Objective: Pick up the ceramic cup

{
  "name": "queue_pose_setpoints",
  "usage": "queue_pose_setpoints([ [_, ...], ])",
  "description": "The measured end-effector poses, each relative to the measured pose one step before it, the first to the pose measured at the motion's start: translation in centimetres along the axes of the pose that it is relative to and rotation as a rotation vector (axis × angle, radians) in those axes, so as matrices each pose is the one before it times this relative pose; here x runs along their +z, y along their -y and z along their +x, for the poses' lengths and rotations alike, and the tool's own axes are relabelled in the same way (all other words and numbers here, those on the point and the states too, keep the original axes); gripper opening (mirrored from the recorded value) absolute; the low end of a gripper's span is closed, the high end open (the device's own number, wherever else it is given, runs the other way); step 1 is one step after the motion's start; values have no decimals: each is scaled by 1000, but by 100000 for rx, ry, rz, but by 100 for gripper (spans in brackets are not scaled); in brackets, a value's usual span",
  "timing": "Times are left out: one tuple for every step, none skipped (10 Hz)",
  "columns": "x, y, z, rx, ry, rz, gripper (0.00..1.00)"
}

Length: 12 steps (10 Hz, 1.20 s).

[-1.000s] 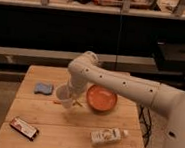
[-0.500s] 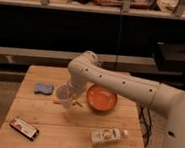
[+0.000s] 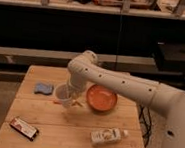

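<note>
Centrally, a white robot arm [image 3: 120, 84] reaches down over a wooden surface [image 3: 69, 129]. Its claw [image 3: 71, 97] sits right at the ceramic cup [image 3: 63, 94], which stands upright just left of the orange bowl [image 3: 101, 98]; the cup lies at the claw's left side, touching or nearly so. Whether the claw grips it cannot be told

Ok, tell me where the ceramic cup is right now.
The ceramic cup is at the gripper, mid-table in the camera view, between the blue cloth on its left and the orange bowl on its right.
</note>
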Motion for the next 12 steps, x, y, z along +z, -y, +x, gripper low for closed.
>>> queue_pose_setpoints([
  [19, 11, 24, -81, 57, -12, 0],
  [-27, -3, 29, -12, -32, 3, 0],
  [-21, 28, 33, -98, -1, 7, 0],
  [-1, 42, 20, -119, 29, 14, 0],
  [15, 36, 9, -85, 63, 22, 0],
  [-22, 10, 43, -88, -18, -10, 0],
  [-26, 13, 33, -50, -35, 27, 0],
  [13, 41, 16, -91, 45, 47, 0],
  [30, 31, 11, -82, 85, 30, 0],
  [-3, 22, 22, -96, 26, -24, 0],
  [-37, -18, 56, -17, -65, -2, 0],
  [-7, 6, 19, -39, 4, -3, 0],
])
